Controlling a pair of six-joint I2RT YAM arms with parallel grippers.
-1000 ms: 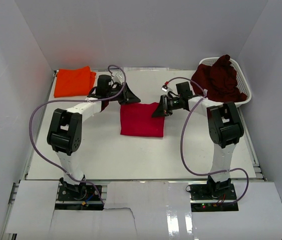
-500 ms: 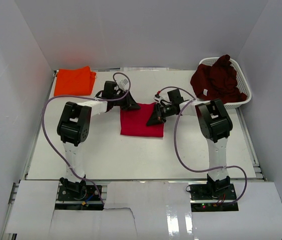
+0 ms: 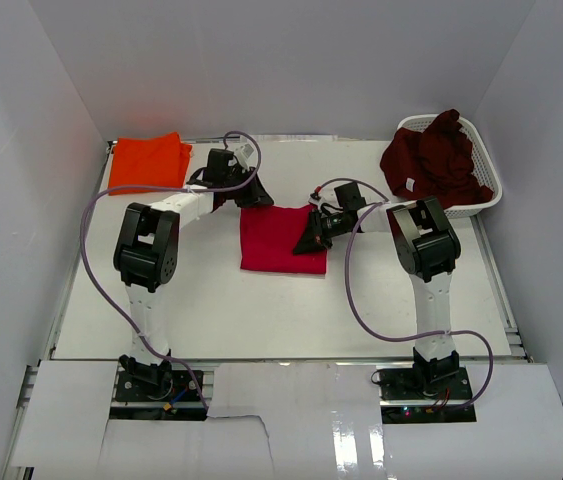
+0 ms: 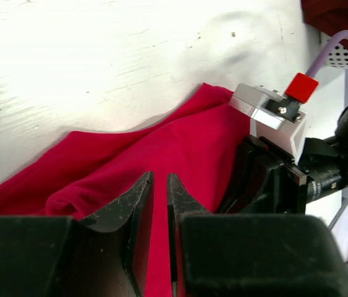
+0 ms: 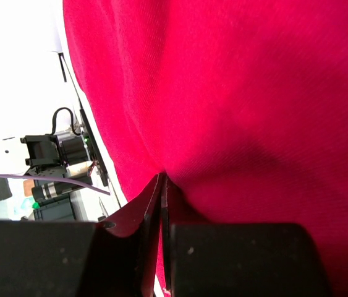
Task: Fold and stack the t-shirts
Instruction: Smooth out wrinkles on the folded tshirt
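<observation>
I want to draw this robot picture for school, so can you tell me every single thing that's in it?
red t-shirt: one, bright red, middle of the table.
orange t-shirt: one, orange, folded flat at the far left corner.
maroon t-shirt: one, dark red with a small white tag, heaped in the basket.
basket: one, white, far right corner.
table: one, white.
walls: white, around the table.
cables: two, purple, one looping along each arm.
arms: two, black and white, bases at the near edge.
left gripper: black, slightly open above the red t-shirt's far left corner.
right gripper: black, shut, pressing on its right part.
</observation>
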